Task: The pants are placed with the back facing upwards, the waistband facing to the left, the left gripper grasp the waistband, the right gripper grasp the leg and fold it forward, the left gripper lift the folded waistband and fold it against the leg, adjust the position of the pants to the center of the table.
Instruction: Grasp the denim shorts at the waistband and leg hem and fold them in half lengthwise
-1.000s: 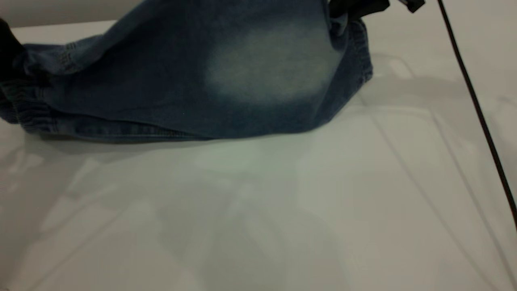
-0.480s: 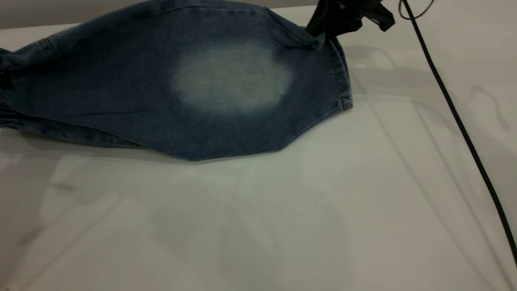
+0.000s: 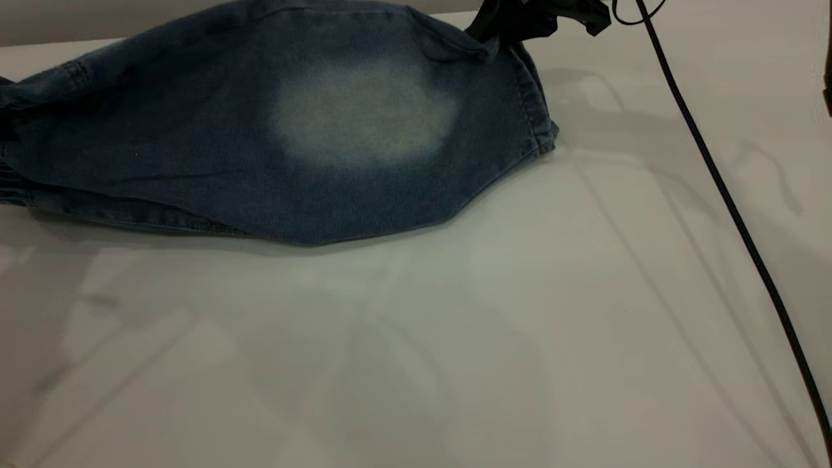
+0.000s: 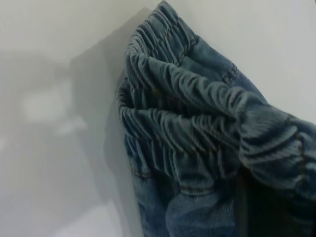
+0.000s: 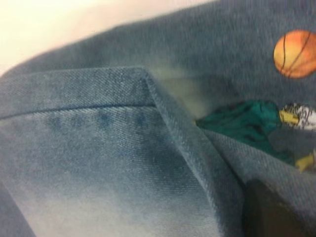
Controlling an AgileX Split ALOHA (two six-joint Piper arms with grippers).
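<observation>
The blue denim pants lie folded on the white table, at its far left. The leg with the pale oval is on top, its stitched hem at the right. My right gripper is shut on the leg's far corner at the hem; in the right wrist view its dark finger presses denim beside the basketball-player print. The ruched waistband is bunched in my left gripper, which is shut on it. That gripper is outside the exterior view.
A black cable runs from the right arm down across the right side of the table. Bare white tabletop stretches in front of and to the right of the pants.
The raised denim has come down and spread flat on the table. The right gripper has moved slightly left with the leg's corner, and the hem has followed it.
</observation>
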